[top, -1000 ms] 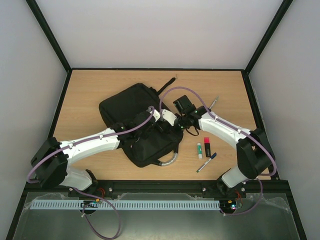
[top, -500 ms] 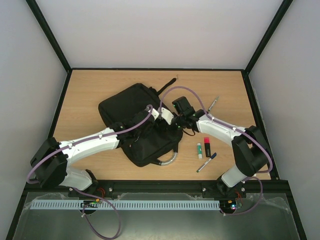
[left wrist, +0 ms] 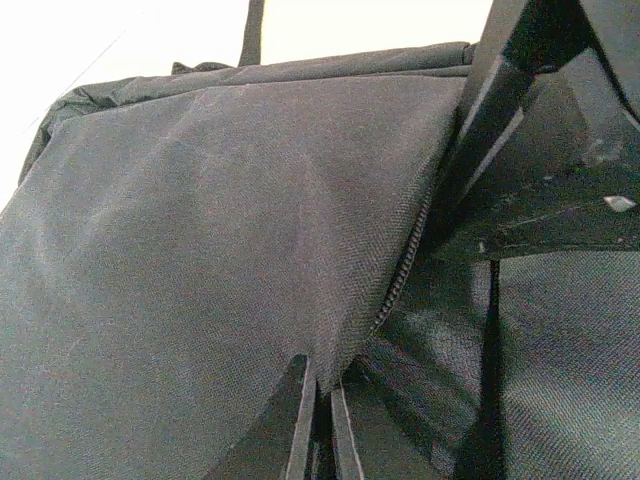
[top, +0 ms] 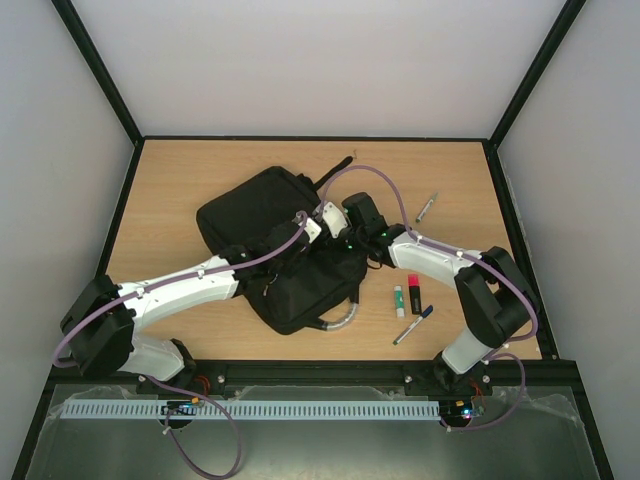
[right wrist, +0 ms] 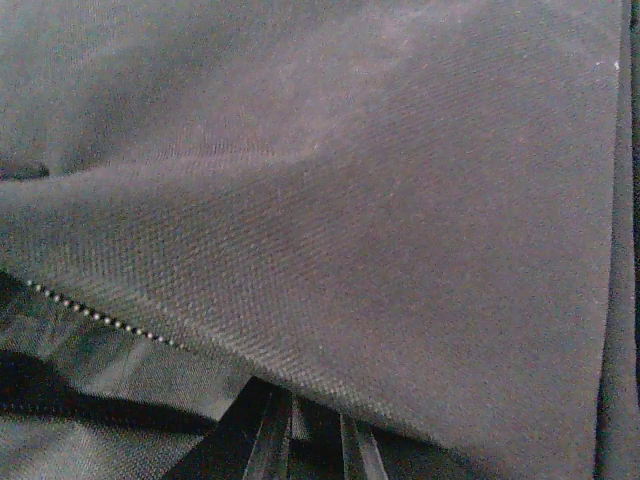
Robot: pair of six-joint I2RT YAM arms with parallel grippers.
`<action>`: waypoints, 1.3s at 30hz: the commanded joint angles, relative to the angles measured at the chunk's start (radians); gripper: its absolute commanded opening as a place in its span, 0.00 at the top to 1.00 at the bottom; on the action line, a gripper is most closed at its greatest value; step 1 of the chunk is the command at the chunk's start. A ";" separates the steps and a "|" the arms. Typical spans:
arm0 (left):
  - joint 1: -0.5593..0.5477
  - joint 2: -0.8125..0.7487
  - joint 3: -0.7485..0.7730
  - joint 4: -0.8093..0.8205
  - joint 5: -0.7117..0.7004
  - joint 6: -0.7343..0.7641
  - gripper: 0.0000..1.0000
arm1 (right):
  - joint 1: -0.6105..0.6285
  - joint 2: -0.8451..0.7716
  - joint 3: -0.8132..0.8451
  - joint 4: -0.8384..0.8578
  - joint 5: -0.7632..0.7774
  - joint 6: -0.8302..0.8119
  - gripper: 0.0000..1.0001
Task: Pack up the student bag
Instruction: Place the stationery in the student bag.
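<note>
Student bag [top: 255,207], one; red highlighter [top: 414,291], one

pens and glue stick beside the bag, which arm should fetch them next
Right, likely. The pen, glue stick and highlighter lie on its side, while the left gripper pinches the student bag flap.

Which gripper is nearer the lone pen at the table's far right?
Right. The right gripper is on the student bag, left of the pen; the left gripper sits farther left.
</note>
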 commanded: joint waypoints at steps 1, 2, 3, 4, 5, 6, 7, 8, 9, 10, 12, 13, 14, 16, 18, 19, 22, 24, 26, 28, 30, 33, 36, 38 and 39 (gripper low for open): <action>-0.015 -0.029 0.003 0.046 0.049 0.018 0.98 | 0.000 0.010 -0.005 0.092 0.010 0.094 0.83; -0.015 -0.028 0.004 0.045 0.046 0.020 0.97 | -0.001 0.009 -0.002 0.081 0.002 0.088 0.82; -0.014 -0.028 0.004 0.043 0.045 0.020 0.98 | 0.000 0.005 -0.001 0.072 -0.002 0.083 0.82; -0.014 -0.027 0.004 0.043 0.044 0.019 0.98 | 0.000 -0.001 -0.003 0.061 -0.003 0.076 0.81; -0.014 -0.027 0.004 0.042 0.044 0.019 0.97 | 0.000 -0.010 -0.007 0.052 -0.002 0.073 0.81; -0.014 -0.028 0.004 0.043 0.043 0.020 0.98 | 0.000 -0.021 -0.011 0.036 -0.005 0.065 0.80; -0.015 -0.026 0.004 0.043 0.041 0.021 0.98 | -0.001 -0.031 -0.012 0.015 -0.017 0.053 0.79; -0.015 -0.025 0.004 0.042 0.038 0.022 0.98 | -0.002 -0.041 -0.009 -0.015 -0.035 0.036 0.76; -0.014 -0.024 0.004 0.039 0.035 0.023 0.98 | -0.002 -0.056 -0.009 -0.044 -0.049 0.019 0.74; -0.015 -0.023 0.004 0.037 0.034 0.023 0.98 | -0.002 -0.071 -0.013 -0.071 -0.058 0.004 0.72; -0.016 -0.023 0.005 0.037 0.033 0.022 0.98 | -0.002 -0.107 -0.023 -0.120 -0.058 -0.027 0.69; -0.016 -0.023 0.006 0.037 0.032 0.022 0.98 | -0.003 -0.122 -0.030 -0.145 -0.047 -0.037 0.68; -0.016 -0.025 0.005 0.037 0.032 0.022 0.98 | -0.006 -0.140 -0.040 -0.165 -0.028 -0.041 0.67; -0.016 -0.024 0.006 0.035 0.032 0.022 0.97 | -0.021 -0.173 -0.061 -0.202 -0.002 -0.043 0.65; -0.016 -0.024 0.007 0.034 0.034 0.023 0.98 | -0.054 -0.201 -0.077 -0.241 0.007 -0.043 0.65; -0.016 -0.024 0.007 0.032 0.036 0.022 0.98 | -0.076 -0.214 -0.082 -0.260 0.008 -0.041 0.64; -0.017 -0.019 0.010 0.026 0.040 0.022 0.98 | -0.161 -0.230 -0.062 -0.336 0.047 -0.020 0.63; -0.020 -0.019 0.010 0.025 0.041 0.023 0.98 | -0.239 -0.236 -0.045 -0.395 0.065 -0.014 0.62; -0.020 -0.019 0.012 0.025 0.043 0.022 0.98 | -0.311 -0.244 -0.046 -0.422 0.100 -0.009 0.62; -0.021 -0.019 0.013 0.023 0.048 0.022 0.98 | -0.379 -0.241 -0.047 -0.424 0.133 -0.010 0.62; -0.022 -0.016 0.016 0.020 0.051 0.021 0.98 | -0.437 -0.216 -0.026 -0.435 0.151 -0.010 0.63; -0.024 -0.017 0.018 0.015 0.052 0.019 0.98 | -0.510 -0.157 0.020 -0.456 0.150 0.001 0.63; -0.030 -0.018 0.017 0.014 0.047 0.019 0.98 | -0.577 -0.075 0.069 -0.461 0.136 0.028 0.63; -0.034 -0.018 0.017 0.012 0.045 0.021 0.98 | -0.612 -0.009 0.114 -0.473 0.121 0.044 0.55; -0.037 -0.017 0.018 0.011 0.044 0.022 0.98 | -0.622 0.024 0.144 -0.485 0.111 0.049 0.51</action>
